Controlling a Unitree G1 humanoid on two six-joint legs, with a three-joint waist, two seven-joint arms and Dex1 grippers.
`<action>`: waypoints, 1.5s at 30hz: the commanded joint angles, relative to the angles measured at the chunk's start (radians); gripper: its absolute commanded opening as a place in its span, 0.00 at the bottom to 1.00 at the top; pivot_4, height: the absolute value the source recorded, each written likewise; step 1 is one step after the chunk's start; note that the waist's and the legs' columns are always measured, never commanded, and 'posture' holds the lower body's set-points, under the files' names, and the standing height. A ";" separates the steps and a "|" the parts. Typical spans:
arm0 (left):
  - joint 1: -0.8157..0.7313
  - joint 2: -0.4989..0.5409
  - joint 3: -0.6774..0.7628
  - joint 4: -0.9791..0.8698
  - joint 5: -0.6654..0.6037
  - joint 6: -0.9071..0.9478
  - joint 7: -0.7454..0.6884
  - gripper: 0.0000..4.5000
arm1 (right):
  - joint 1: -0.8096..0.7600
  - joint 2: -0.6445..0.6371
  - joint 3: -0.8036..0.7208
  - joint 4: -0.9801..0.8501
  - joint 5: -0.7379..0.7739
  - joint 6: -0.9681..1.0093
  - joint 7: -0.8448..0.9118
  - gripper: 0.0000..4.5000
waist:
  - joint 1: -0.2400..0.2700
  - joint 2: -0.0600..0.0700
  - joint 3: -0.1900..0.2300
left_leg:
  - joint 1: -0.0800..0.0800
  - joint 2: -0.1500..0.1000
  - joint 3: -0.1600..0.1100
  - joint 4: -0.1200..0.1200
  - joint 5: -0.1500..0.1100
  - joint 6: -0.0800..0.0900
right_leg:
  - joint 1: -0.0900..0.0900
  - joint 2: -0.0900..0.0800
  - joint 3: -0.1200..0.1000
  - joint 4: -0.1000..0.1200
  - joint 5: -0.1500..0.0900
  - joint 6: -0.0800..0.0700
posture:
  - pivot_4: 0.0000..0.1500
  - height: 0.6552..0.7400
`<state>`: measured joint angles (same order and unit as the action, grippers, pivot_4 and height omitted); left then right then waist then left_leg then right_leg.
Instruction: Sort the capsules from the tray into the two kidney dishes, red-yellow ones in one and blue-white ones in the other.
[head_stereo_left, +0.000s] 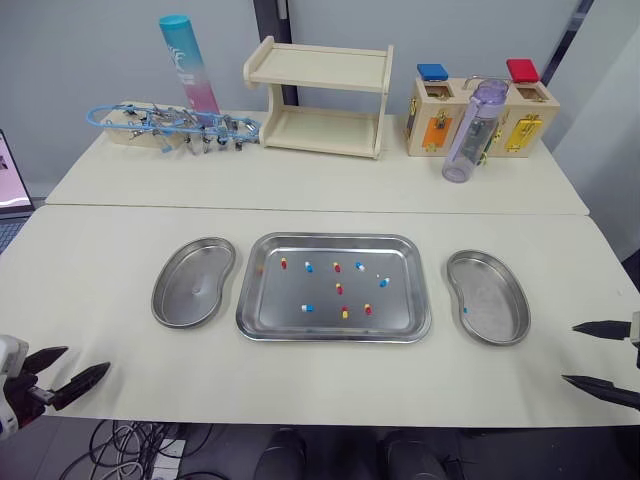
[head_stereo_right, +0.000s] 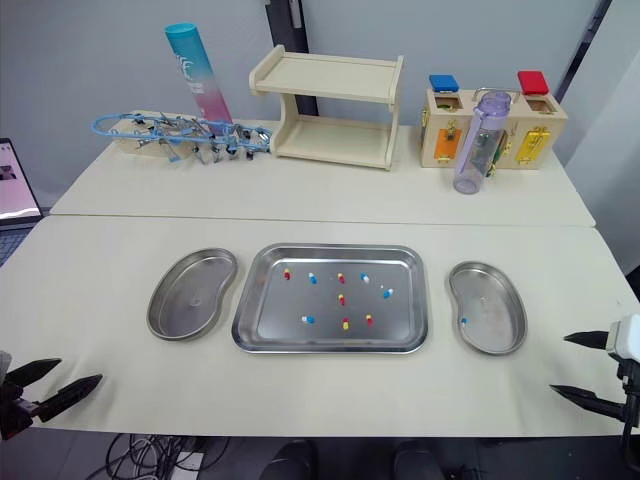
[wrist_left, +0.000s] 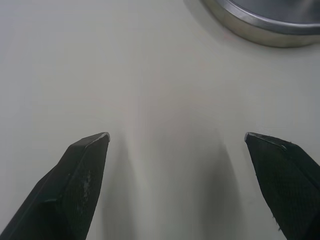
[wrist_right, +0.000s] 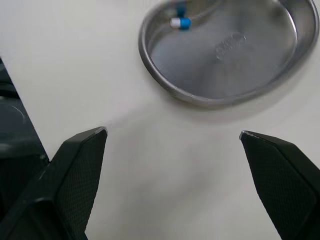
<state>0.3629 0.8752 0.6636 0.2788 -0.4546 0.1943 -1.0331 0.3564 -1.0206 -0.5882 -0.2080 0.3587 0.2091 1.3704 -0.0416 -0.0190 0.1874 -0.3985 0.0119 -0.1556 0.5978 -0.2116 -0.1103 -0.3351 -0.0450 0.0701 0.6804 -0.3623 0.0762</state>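
Observation:
The steel tray (head_stereo_left: 395, 312) lies mid-table with several loose capsules, such as a red-yellow capsule (head_stereo_left: 339, 288) and a blue-white capsule (head_stereo_left: 307, 308). Left of it is an empty kidney dish (head_stereo_left: 193, 283). The right kidney dish (head_stereo_left: 492, 300) holds one blue-white capsule (wrist_right: 180, 22) near its inner rim. My left gripper (head_stereo_left: 87, 359) is open at the table's front left corner, short of the left dish's rim (wrist_left: 265, 35). My right gripper (head_stereo_left: 569, 352) is open at the front right, just outside the right dish (wrist_right: 235, 55). Neither holds anything.
Along the back stand a wooden shelf (head_stereo_left: 322, 95), a purple water bottle (head_stereo_left: 470, 130), a wooden latch box (head_stereo_left: 500, 110), a blue-pink tube (head_stereo_left: 188, 65) and a rack of metal tools (head_stereo_left: 170, 128). A laptop (head_stereo_left: 10, 185) sits off the table's left edge.

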 joint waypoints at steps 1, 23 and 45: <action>0.020 -0.008 0.033 -0.053 -0.015 0.017 0.010 1.00 | -0.062 0.035 0.073 -0.176 0.097 0.064 -0.064 1.00 | -0.002 -0.001 0.000 | 0.000 0.000 0.000 0.000 0.000 0.000 | 0.000 0.000 0.000 0.000 0.000 0.000 | 1.00 1.00; -0.118 0.039 -0.077 -0.443 -0.077 0.154 -0.015 1.00 | -0.148 0.443 0.612 -0.363 -0.063 -0.008 -0.516 1.00 | 0.011 -0.005 -0.003 | 0.000 0.000 -0.002 0.000 0.000 0.000 | 0.000 0.000 -0.001 0.000 0.000 0.000 | 1.00 1.00; -1.080 -0.133 -0.799 0.288 0.314 -0.151 -0.249 0.59 | -0.150 0.489 0.737 -0.411 -0.109 0.031 -0.662 1.00 | -0.008 -0.004 -0.002 | -0.001 0.000 -0.004 0.002 0.000 0.000 | -0.001 0.002 -0.003 0.003 0.000 0.000 | 1.00 1.00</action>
<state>-0.6845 0.7428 -0.1275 0.5342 -0.1660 0.0815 -1.2610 0.2089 -0.5362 0.1461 -0.5730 0.2533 0.2436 0.7182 -0.0497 -0.0231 0.1851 -0.3997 0.0117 -0.1597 0.5999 -0.2114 -0.1106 -0.3357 -0.0429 0.0669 0.6840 -0.3620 0.0762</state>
